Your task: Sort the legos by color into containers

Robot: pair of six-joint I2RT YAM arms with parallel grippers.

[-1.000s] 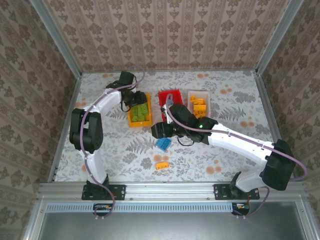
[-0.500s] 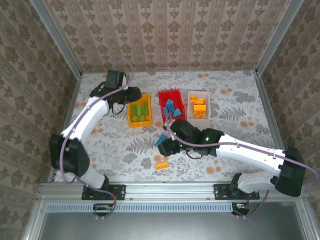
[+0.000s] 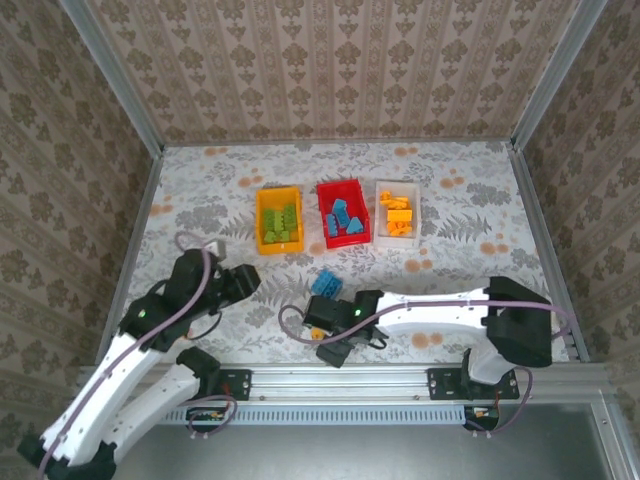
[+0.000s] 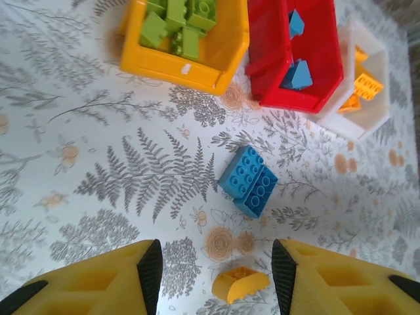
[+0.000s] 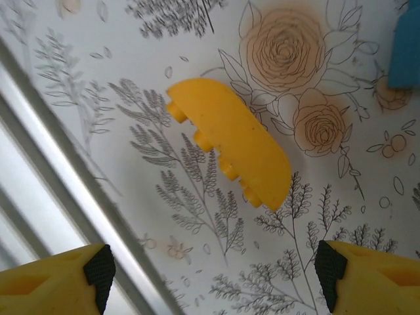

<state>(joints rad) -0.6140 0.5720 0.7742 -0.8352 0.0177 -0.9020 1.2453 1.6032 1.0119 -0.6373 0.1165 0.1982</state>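
Note:
Green legos (image 3: 279, 222) fill the yellow-orange bin (image 3: 262, 215), blue legos (image 3: 343, 217) the red bin (image 3: 343, 188), and orange legos (image 3: 397, 213) the white bin (image 3: 413, 200). A blue lego (image 3: 325, 285) (image 4: 248, 180) lies loose on the table. Near the front edge lies a curved orange lego (image 5: 230, 151) (image 4: 239, 284). My right gripper (image 3: 322, 326) (image 5: 213, 269) hangs open just above and beside that orange lego, not touching it. My left gripper (image 3: 240, 283) (image 4: 216, 279) is open and holds nothing, raised at the front left, facing both loose legos.
The metal rail of the table's front edge (image 5: 72, 170) runs close beside the orange lego. The three bins stand in a row at mid-table, with patterned table surface (image 3: 450, 260) around them and walls on three sides.
My left arm has pulled back from the yellow-orange bin to the front left. My right gripper has moved from the blue lego forward to the orange lego. Both loose legos stayed put.

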